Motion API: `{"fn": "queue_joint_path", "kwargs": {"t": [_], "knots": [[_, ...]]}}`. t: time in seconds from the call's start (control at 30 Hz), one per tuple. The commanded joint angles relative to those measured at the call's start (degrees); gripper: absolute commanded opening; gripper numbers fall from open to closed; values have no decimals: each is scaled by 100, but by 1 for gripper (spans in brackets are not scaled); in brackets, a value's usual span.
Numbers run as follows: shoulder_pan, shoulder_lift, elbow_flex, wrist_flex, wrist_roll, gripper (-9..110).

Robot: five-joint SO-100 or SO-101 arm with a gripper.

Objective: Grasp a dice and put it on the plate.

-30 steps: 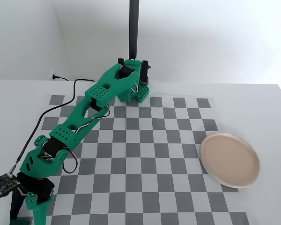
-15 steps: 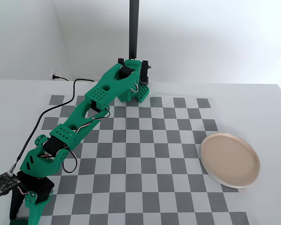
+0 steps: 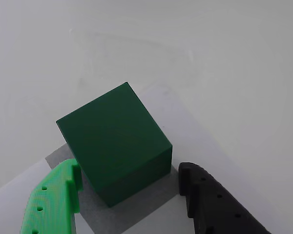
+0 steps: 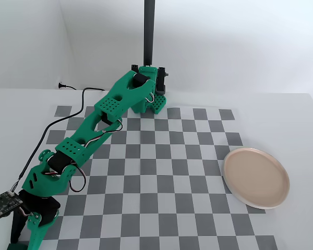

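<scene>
In the wrist view the dice [image 3: 112, 141], a plain dark green cube, sits on a grey checker square. My gripper [image 3: 131, 170] is open around its near corner. The green finger [image 3: 58, 195] is at the dice's left side and the black finger [image 3: 210, 200] stands a small gap off its right side. In the fixed view my gripper [image 4: 25, 232] points down at the mat's front left corner and partly hides the dice. The beige-pink plate [image 4: 256, 177] lies empty at the right edge of the mat, far from the gripper.
The checkered mat [image 4: 161, 172] covers the white table. The arm's base [image 4: 148, 99] and a black post [image 4: 149, 31] stand at the back centre. A black cable [image 4: 68, 117] runs along the left. A small circuit board [image 4: 1, 203] hangs by the wrist.
</scene>
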Motion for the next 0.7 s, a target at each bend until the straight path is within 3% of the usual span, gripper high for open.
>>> {"fn": "queue_joint_path", "kwargs": {"t": [0.0, 0.47, 0.67], "knots": [[70, 158, -501, 53, -26, 16], [44, 132, -598, 114, -26, 12], [35, 176, -598, 44, 18, 21]]}}
